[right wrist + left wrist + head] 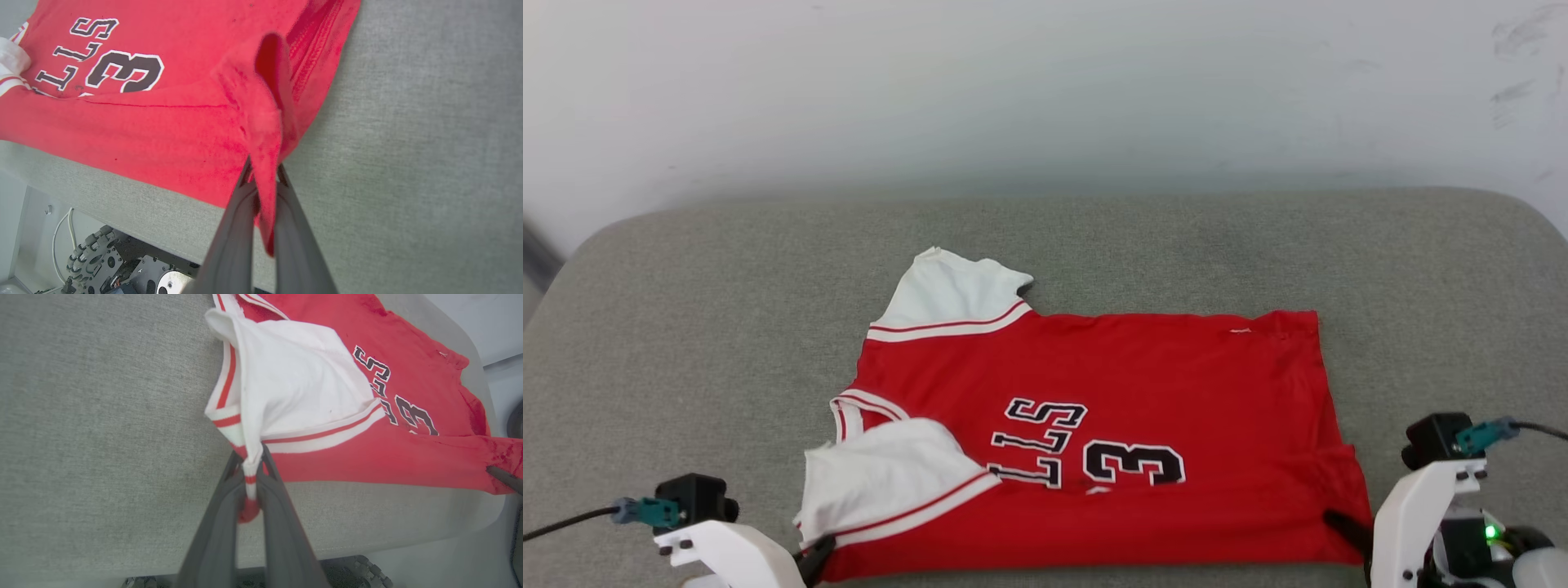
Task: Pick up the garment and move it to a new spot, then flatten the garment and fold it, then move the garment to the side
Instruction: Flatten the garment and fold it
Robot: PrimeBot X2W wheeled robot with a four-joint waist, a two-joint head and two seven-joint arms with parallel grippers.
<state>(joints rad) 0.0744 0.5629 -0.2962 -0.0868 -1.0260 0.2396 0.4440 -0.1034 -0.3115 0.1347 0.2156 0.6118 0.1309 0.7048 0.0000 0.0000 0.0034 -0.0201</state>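
Note:
The garment (pixel 1111 384), a red jersey with white sleeves and black-and-white lettering, lies spread on the grey padded table (pixel 686 327), its near edge along the table's front. My left gripper (pixel 818 555) is shut on the garment's near left corner, where the striped white sleeve trim (pixel 250 469) is pinched between the dark fingers (pixel 282 522). At the near right corner my right gripper (pixel 1343 527) is shut on a raised fold of red cloth (pixel 267 171). The garment (pixel 163 114) stretches between the two grips.
A pale wall (pixel 1045 90) rises behind the table. Bare grey padding surrounds the jersey at the left, right and far side. Below the table's front edge sits the robot's wheeled base (pixel 94 257) with a white cable.

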